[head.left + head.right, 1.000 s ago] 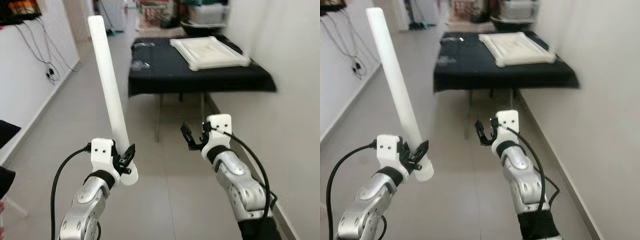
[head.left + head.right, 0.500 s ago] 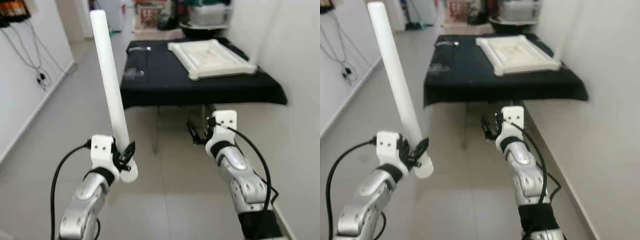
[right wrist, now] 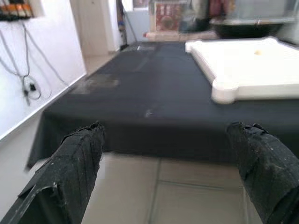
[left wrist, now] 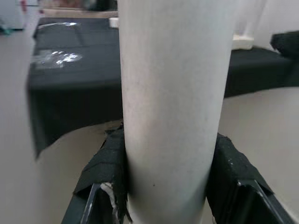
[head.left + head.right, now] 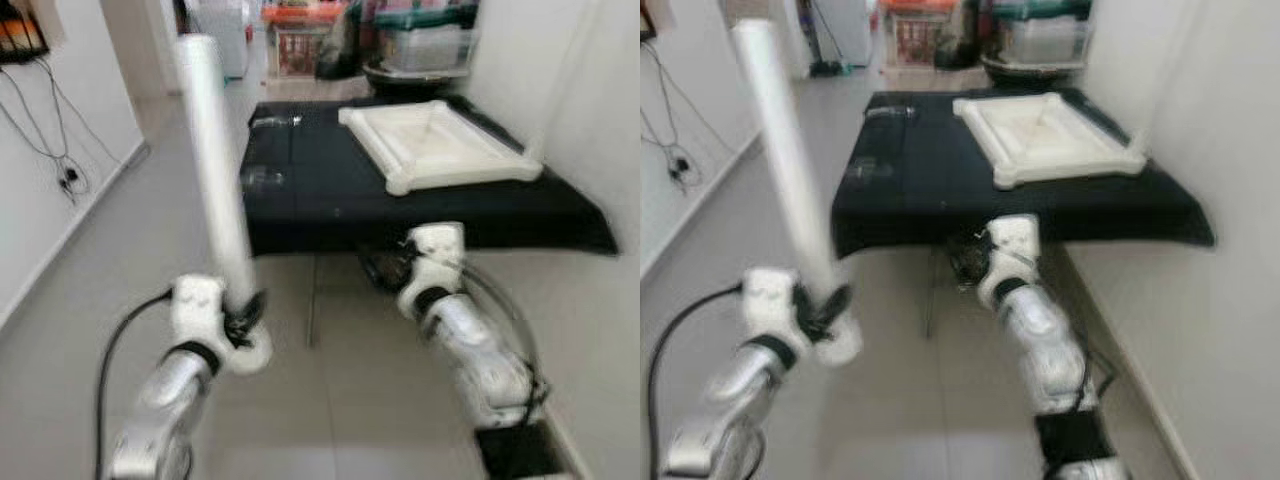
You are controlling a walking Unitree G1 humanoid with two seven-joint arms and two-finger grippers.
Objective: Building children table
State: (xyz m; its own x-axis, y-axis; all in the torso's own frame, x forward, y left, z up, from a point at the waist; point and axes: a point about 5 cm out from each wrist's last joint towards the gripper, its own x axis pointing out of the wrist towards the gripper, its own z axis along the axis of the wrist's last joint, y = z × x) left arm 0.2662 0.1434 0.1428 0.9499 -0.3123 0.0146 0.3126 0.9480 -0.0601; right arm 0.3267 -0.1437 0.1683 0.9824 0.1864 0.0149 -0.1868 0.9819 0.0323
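Observation:
My left gripper (image 5: 243,322) is shut on a long white table leg (image 5: 212,175), which stands nearly upright, leaning slightly left. In the left wrist view the leg (image 4: 173,107) sits squeezed between both black fingers (image 4: 107,165). My right gripper (image 5: 385,268) hangs open and empty just before the near edge of a black-covered table (image 5: 300,170); its fingers (image 3: 74,168) stand wide apart. A white children's tabletop (image 5: 435,145) lies upside down on the right part of that table, rim up.
A white wall (image 5: 600,110) runs close along my right side. Cables (image 5: 50,150) hang on the left wall. Clear tape strips (image 5: 262,178) lie on the black cloth. Boxes and a dark bowl (image 5: 410,70) stand behind the table. Tiled floor lies open to the left.
The camera has moved forward, so the black table and white tabletop appear nearer and lower. My left gripper still holds the leg; my right gripper now reaches the table's near edge.

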